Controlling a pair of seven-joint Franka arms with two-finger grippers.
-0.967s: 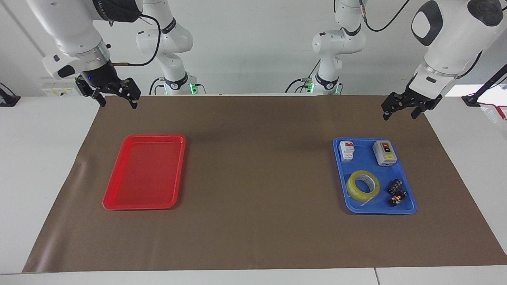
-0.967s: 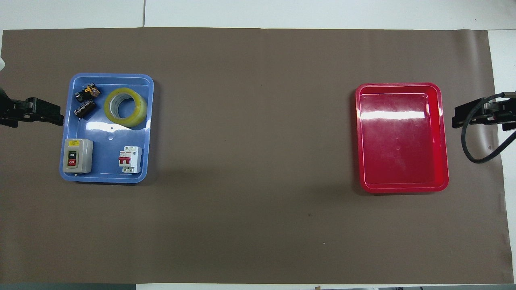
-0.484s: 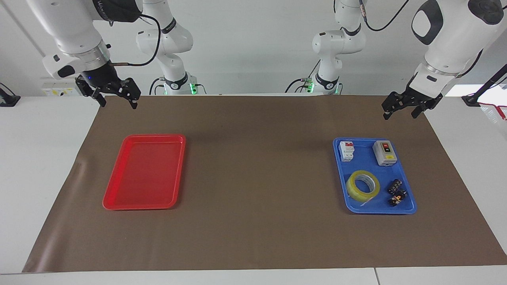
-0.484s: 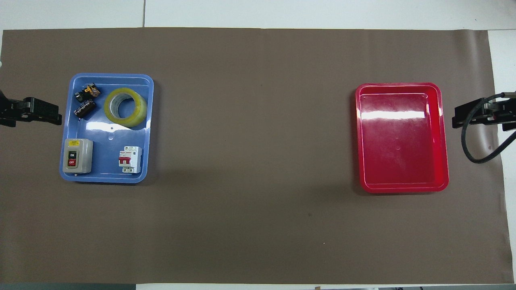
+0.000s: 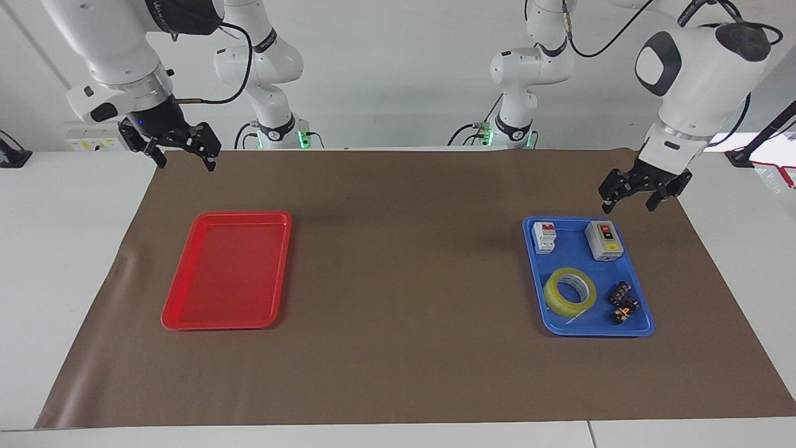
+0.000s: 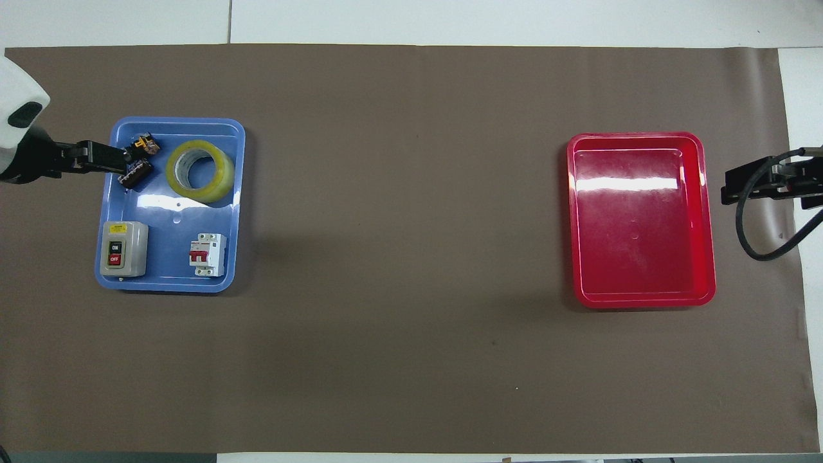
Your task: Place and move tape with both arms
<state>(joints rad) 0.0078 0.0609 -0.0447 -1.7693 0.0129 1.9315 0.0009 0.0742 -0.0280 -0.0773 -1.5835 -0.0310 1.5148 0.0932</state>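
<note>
The yellow tape (image 5: 569, 292) lies flat in the blue tray (image 5: 578, 252), in the part farther from the robots; it also shows in the overhead view (image 6: 200, 171). My left gripper (image 5: 627, 204) hangs open and empty in the air over the blue tray's (image 6: 173, 222) rim at the left arm's end (image 6: 103, 157), apart from the tape. My right gripper (image 5: 185, 160) waits open and empty in the air over the mat's edge beside the red tray (image 5: 227, 267), and shows at the overhead view's edge (image 6: 730, 186).
The blue tray also holds a grey on/off switch box (image 5: 603, 239), a white circuit breaker (image 5: 545, 237) and small black parts (image 5: 623, 302) beside the tape. The red tray (image 6: 643, 218) holds nothing. A brown mat (image 5: 404, 280) covers the table. The bases of my two arms (image 5: 522, 68) stand at the robots' end.
My left gripper has come down and moved in over the blue tray's rim. The right arm, the tape and the trays have not moved.
</note>
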